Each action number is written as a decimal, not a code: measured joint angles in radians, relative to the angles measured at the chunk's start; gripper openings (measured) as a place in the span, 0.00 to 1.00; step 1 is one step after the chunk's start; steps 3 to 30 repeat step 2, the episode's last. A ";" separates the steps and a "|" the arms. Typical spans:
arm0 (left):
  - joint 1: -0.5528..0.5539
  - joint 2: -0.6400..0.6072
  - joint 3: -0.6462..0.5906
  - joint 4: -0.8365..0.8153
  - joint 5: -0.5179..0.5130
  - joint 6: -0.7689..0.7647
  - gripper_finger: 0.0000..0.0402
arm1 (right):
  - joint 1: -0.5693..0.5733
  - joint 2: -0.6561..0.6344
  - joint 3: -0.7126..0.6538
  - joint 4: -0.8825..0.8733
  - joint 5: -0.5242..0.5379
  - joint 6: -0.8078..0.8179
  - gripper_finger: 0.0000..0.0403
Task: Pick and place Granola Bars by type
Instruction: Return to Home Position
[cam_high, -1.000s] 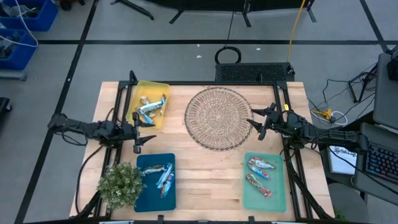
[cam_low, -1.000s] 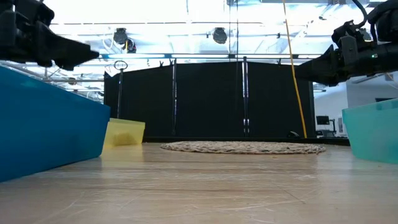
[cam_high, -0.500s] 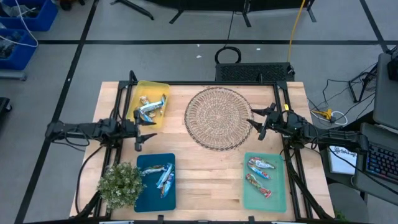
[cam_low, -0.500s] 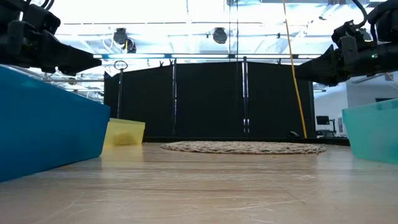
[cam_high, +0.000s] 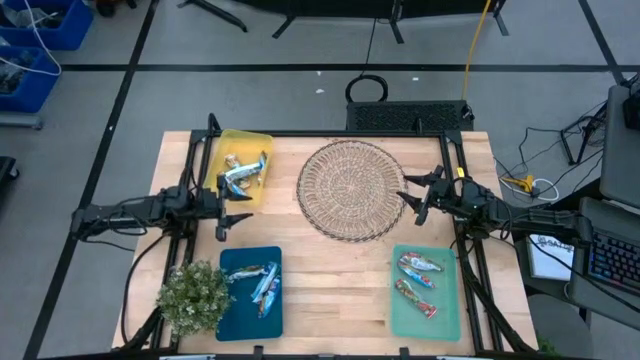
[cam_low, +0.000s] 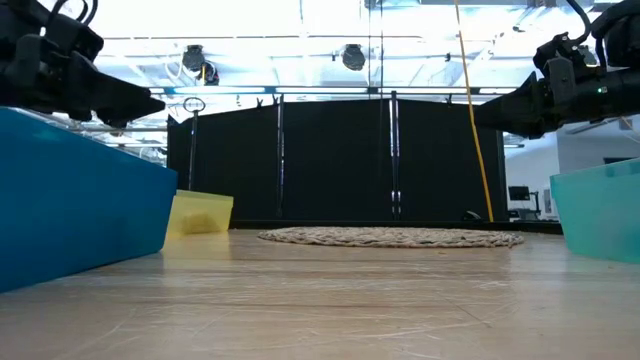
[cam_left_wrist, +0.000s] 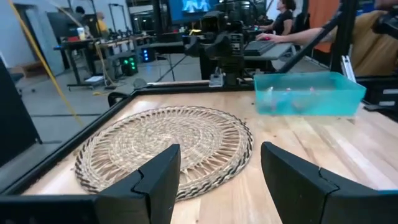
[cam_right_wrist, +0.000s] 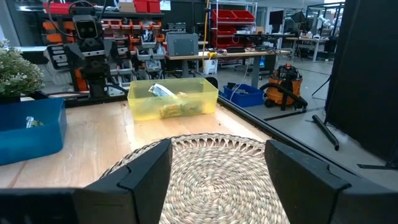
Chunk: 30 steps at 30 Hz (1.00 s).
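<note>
Sorted by wrapper, the granola bars (cam_high: 260, 283) lie in three bins on the wooden table (cam_high: 340, 290). Blue-wrapped bars fill the blue bin (cam_high: 238, 318) at the left front corner, just beside a small potted plant (cam_high: 193, 295). Silver-and-blue bars sit in the yellow bin (cam_high: 245, 140) at the left rear. Red bars with silver and blue rest in the green bin (cam_high: 445, 320) at the right front. A round wicker mat (cam_high: 350, 190) lies between the two arms, toward the rear of the table.

The left gripper (cam_high: 232, 212) hovers at the table's left side, between the yellow bin and the blue bin, and points across toward the mat. Its fingers (cam_left_wrist: 155, 180) are spread wide, and the left wrist view looks between them onto the mat's weave, with the green bin beyond.

The right gripper (cam_high: 411, 207) hangs at the mat's right rim, rearward of the green bin and facing the left arm. Its fingers (cam_right_wrist: 149, 171) are also set wide apart. The right wrist view looks between them across the mat to the yellow bin, with the blue bin and the plant off to one side.

The low view shows both grippers held well above the tabletop, touching neither bin nor mat. Beyond the table, a person (cam_left_wrist: 287, 9) sits at a workstation in the room.
</note>
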 joint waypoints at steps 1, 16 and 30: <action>0.006 0.000 0.000 0.000 0.002 -0.011 0.56 | 0.000 0.000 0.000 0.000 0.000 0.000 0.61; 0.009 0.001 0.000 0.000 0.008 -0.019 0.56 | 0.000 0.000 0.000 0.000 0.000 0.000 0.61; 0.009 0.001 0.000 0.000 0.008 -0.019 0.56 | 0.000 0.000 0.000 0.000 0.000 0.000 0.61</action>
